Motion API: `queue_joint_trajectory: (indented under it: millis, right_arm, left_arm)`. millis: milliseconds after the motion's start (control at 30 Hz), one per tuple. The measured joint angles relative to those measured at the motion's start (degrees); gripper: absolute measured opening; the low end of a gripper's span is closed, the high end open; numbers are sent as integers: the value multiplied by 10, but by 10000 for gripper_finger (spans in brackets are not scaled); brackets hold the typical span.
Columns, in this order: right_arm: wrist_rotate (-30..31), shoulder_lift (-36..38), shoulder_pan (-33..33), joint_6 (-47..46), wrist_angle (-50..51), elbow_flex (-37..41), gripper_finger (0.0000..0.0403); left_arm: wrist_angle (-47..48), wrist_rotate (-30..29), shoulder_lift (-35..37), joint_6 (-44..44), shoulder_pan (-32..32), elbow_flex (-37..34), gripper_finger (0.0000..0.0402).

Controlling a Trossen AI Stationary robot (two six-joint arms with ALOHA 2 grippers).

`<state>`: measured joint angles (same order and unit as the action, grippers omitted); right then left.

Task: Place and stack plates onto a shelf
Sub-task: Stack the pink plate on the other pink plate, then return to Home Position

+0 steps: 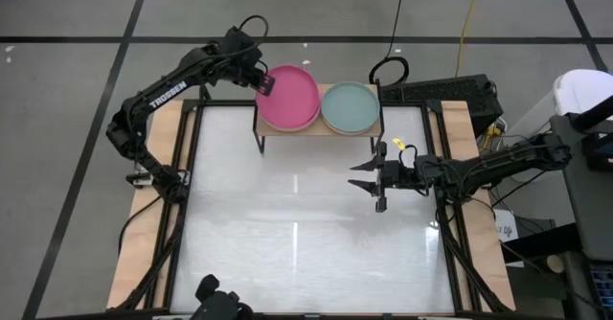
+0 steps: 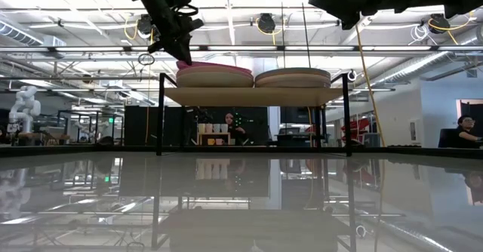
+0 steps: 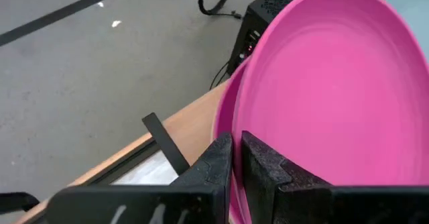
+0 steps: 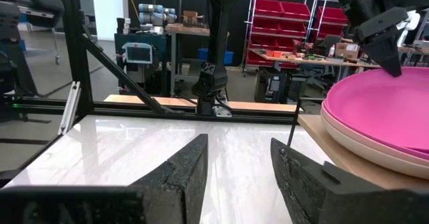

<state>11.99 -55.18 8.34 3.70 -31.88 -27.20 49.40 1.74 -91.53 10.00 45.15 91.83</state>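
Note:
The shelf point(image 1: 326, 126), a light wooden board on thin black legs, stands at the table's far edge and carries two stacks of plates. The left stack is topped by a magenta plate point(image 1: 290, 98), which lies on pale plates point(image 4: 362, 143). A teal plate point(image 1: 350, 107) tops the right stack point(image 2: 293, 75). My left gripper point(image 1: 265, 82) is at the magenta plate's left rim and shut on it. My right gripper point(image 1: 369, 188) hovers open over the table, in front of the shelf's right half, touching nothing. My left gripper pinches the magenta plate's rim point(image 3: 236, 158) at the plate's left side, one finger over the inner face and one outside the rim. The fingers point(image 2: 181, 52) slant down from above and from the table's left. The plate sits on top of the left stack point(image 2: 215, 72).
The white table top point(image 1: 297, 253) spreads in front of the shelf. Black frame bars point(image 1: 192, 186) run along the table's sides. Cables and a black box point(image 1: 450, 92) lie behind the shelf's right end. People sit in the room beyond point(image 2: 462, 131).

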Motion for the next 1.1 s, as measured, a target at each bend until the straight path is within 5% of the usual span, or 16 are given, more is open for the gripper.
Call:
queue_joint_trajectory:
  millis: [767,1100]
  right_arm:
    - [0,0,0,4,0,0,144]
    - [0,0,0,4,0,0,144]
  left_arm:
    - [0,33,0,-37,2,0,34]
    - [-29,-5,3,-40,2,0,63]
